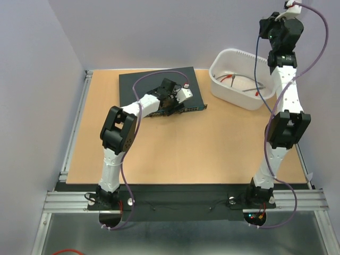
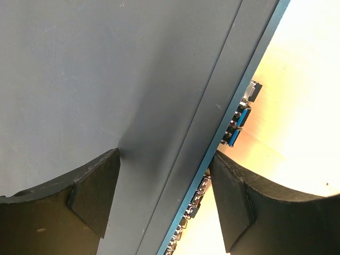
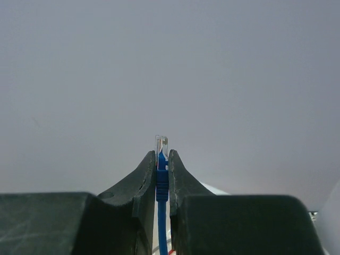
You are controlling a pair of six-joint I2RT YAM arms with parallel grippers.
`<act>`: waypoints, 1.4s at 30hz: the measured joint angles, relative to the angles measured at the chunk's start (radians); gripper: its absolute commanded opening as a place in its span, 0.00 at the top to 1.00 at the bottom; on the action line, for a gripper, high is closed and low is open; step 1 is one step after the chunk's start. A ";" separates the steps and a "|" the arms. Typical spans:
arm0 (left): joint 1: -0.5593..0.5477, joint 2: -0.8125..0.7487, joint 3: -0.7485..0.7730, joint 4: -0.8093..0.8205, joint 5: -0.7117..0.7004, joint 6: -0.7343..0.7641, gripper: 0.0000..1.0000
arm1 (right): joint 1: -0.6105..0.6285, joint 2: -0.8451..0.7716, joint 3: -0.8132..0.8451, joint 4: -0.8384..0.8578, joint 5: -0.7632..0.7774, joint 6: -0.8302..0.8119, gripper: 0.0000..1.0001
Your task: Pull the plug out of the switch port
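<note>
Blue-grey switch gripped at left; plug held aloft at right, out of its port.

On the tan table (image 1: 186,154), the flat, dark blue-grey rectangular metal switch (image 1: 151,84) lies rear left of centre, its row of small sockets (image 2: 237,123) along the near long edge. The left gripper (image 2: 164,156) is closed over that edge, one pad on the top face and the other against the socket side. To the right, a white plastic tub (image 1: 240,52) holding loose grey cables (image 1: 247,87) stands apart from the switch. Farther right, high above the table, the right gripper (image 3: 162,159) is clamped on a clear plug (image 3: 161,143) with a blue boot. Its thin blue cable (image 1: 257,58) hangs down past the tub, and the plug is well apart from the switch.
</note>
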 measured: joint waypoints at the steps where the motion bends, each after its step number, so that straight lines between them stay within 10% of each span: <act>1: 0.000 0.000 0.000 0.000 0.000 0.000 0.22 | 0.000 0.023 0.004 0.002 -0.010 0.004 1.00; 8: 0.002 0.000 0.000 0.000 0.004 0.000 0.22 | 0.011 0.224 0.278 0.006 -0.024 0.050 1.00; 16: 0.004 0.000 0.000 0.002 0.012 0.001 0.22 | 0.011 0.214 0.304 0.410 -0.033 0.141 1.00; 25: 0.010 0.000 0.000 0.002 0.029 0.001 0.22 | 0.011 0.202 -0.016 0.591 -0.123 0.150 0.98; 26: 0.010 0.000 0.000 0.002 0.030 0.001 0.21 | 0.011 0.200 -0.093 0.591 -0.124 0.139 0.85; 27: 0.011 0.000 -0.001 0.003 0.030 0.000 0.21 | 0.011 0.193 -0.154 0.588 -0.121 0.129 0.44; 30: 0.011 0.000 -0.001 0.003 0.031 0.000 0.20 | 0.012 0.188 -0.332 0.521 -0.092 0.105 0.00; 41: 0.021 -0.009 -0.001 -0.004 0.050 -0.025 0.17 | 0.012 -0.081 -0.466 0.175 0.037 0.097 0.00; 42: 0.023 -0.020 -0.001 -0.016 0.051 -0.035 0.03 | 0.012 -0.139 -0.494 0.166 0.048 0.106 0.00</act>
